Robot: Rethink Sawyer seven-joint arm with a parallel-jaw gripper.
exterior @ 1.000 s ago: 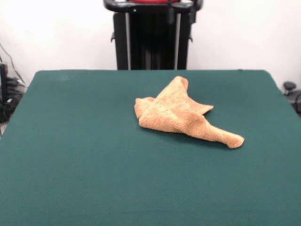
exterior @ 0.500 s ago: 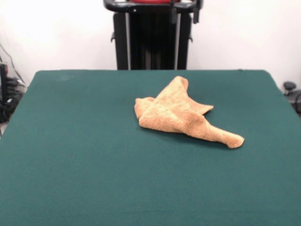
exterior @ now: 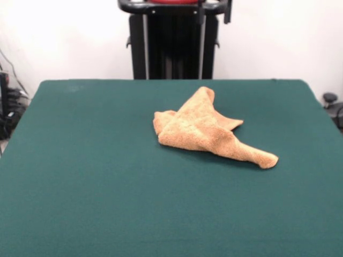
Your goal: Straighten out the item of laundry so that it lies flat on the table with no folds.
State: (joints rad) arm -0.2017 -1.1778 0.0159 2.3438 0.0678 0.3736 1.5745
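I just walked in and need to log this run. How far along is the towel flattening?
Nothing looks done: the towel lies crumpled on the table, folded over itself with one corner trailing toward the near right. Nothing is in hand: only the gripper's tips show at the top edge, well clear of the cloth. All the unfolding remains.

table (exterior: 80, 187) open all round | only obstacle: crumpled towel (exterior: 206, 131)

from across my table (exterior: 80, 203) the light falls bright and even, the white wall behind nearly washed out, my towel (exterior: 206, 128) casting only a thin soft shadow, everything slightly soft in focus
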